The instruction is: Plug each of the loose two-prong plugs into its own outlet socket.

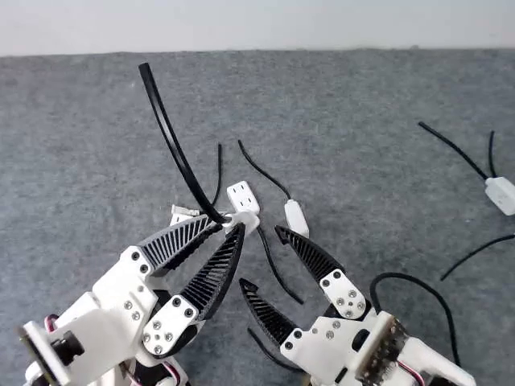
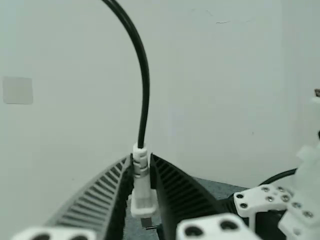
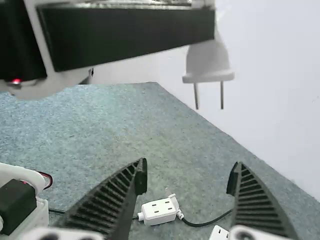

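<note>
At the near edge of the mat (image 1: 378,121), the two arms stand side by side. The left pincer (image 1: 231,225) is clamped on a white plug (image 1: 248,220), its ribbed black fingers (image 2: 175,185) pressing the body from both sides just below the collar. Its own wrist view shows the plug upright between them. The right wrist view shows the two prongs pointing down toward the mat, bare in the air and touching nothing. The plug's cord (image 1: 171,141) climbs from the pincer's tip in a stiff black arc, up and away.

Beside it, the right pincer (image 1: 262,259) is partly open and holds nothing.

Just past the left pincer's tip, and ahead of the gap in the right pincer, a white socket (image 1: 243,195) lies face up on the mat. Its slots show and a thin cord trails from it. It sits below the held plug, clear of the prongs.

Just ahead of the right pincer's farther finger lies a white piece (image 1: 296,217) on its own cord; I cannot tell whether it is a plug or a socket.

Well off to the right pincer's outer side, a white block (image 1: 500,195) rests among more black cords. A pale wall (image 1: 257,24) closes the back.
</note>
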Tool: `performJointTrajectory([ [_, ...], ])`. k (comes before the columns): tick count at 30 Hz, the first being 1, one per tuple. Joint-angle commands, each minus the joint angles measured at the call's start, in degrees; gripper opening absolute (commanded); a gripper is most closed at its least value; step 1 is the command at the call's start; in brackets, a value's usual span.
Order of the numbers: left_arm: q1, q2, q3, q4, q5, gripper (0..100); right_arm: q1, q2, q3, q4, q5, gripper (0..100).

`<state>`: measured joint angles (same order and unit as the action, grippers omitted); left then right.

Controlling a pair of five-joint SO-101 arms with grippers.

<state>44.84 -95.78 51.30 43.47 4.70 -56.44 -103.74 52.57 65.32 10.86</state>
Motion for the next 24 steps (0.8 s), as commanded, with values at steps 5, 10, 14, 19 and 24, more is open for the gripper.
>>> performJointTrajectory([
  [5, 0.2, 0.9, -0.1, 1.5, 0.9, 1, 2.3, -0.3, -2.8, 0.5, 1.1, 26.2],
  [10, 0.4, 0.9, 0.0, 3.7, 0.9, 1, 7.8, -0.3, -3.1, -0.2, 0.9, 26.2],
  [14, 0.5, 1.0, 1.0, 6.5, 0.9, 1, 8.4, -0.3, -4.7, 0.5, 0.9, 26.2],
  [19, 0.5, 0.9, 2.7, 3.3, 0.9, 1, 8.3, -0.3, -4.9, 0.4, 0.7, 26.2],
  [24, 0.0, 0.9, 4.8, -1.2, 0.3, 1, 8.2, -0.3, -4.7, -0.1, -6.0, 26.2],
])
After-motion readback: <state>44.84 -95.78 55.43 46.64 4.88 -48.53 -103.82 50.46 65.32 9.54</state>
